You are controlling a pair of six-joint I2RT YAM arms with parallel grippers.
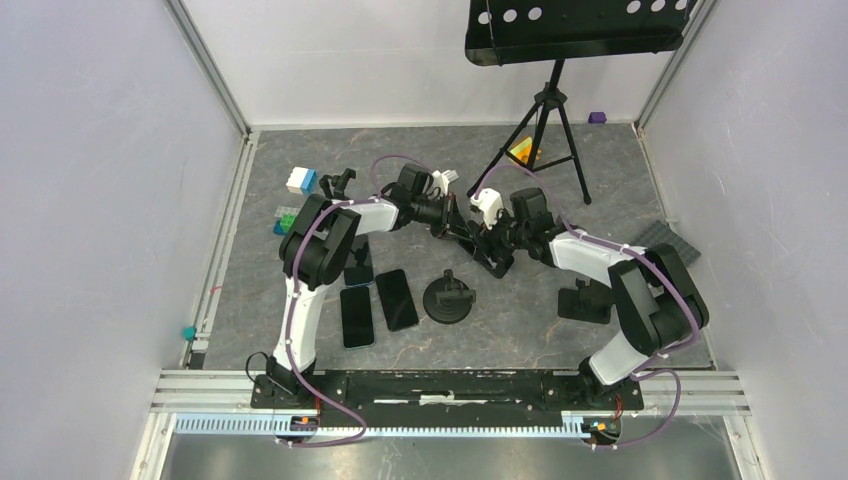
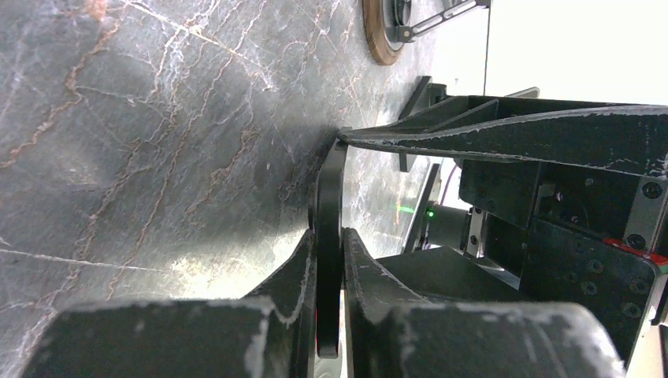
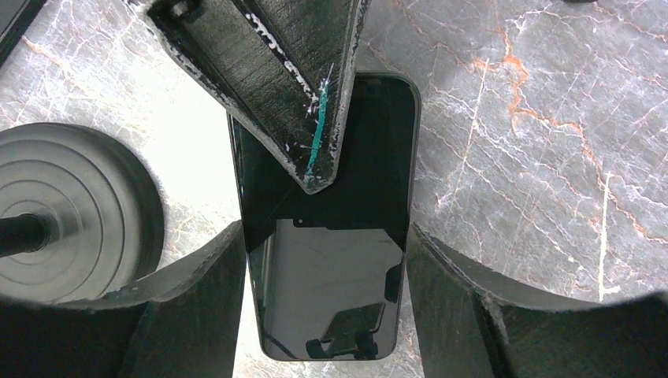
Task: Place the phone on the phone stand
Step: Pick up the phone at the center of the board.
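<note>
A black phone hangs above the marble table between both grippers, near the middle of the top view. My right gripper clamps it across its width, one finger on each long side. My left gripper is shut on the thin edge of the phone, seen edge-on, and one of its fingers lies over the screen in the right wrist view. The phone stand, a round black base with a short stem, stands on the table just in front of the held phone.
Three more dark phones lie left of the stand. A music stand's tripod rises behind the grippers. Toy blocks sit at the back left, and a black object rests by the right arm.
</note>
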